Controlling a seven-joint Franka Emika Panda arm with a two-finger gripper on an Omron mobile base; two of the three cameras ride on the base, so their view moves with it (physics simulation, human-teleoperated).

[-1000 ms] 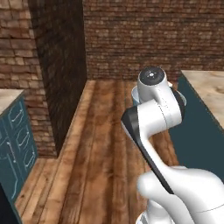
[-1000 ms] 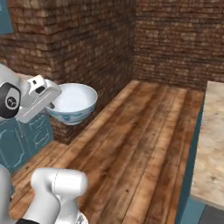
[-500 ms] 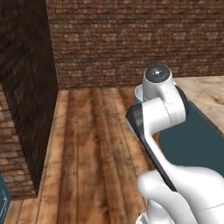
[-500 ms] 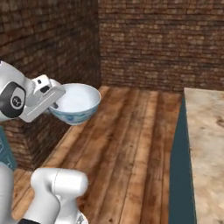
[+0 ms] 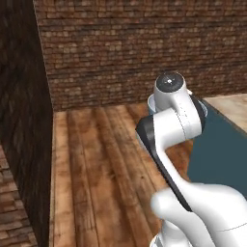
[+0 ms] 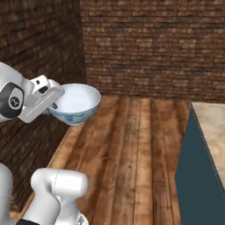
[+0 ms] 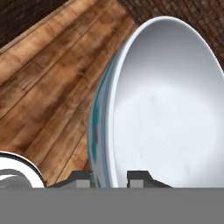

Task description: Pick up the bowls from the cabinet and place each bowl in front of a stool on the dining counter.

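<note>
Bowl point(image 7: 170, 105) of white with a blue pattern sits pinched by its rim between my fingers point(image 7: 138, 178), one inside and one outside, carried upright in the air above the plank floor point(image 6: 132, 145). Off right I see the counter point(image 6: 213, 127); farther back, the brick wall point(image 6: 149, 44).

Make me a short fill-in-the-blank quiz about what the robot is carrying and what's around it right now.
1. The gripper is shut on the rim of a white and blue ____.
2. The inside of the bowl is ____.
3. The floor is made of ____ planks.
4. The wall behind is built of ____.

Missing words: bowl; empty; wooden; brick
</note>
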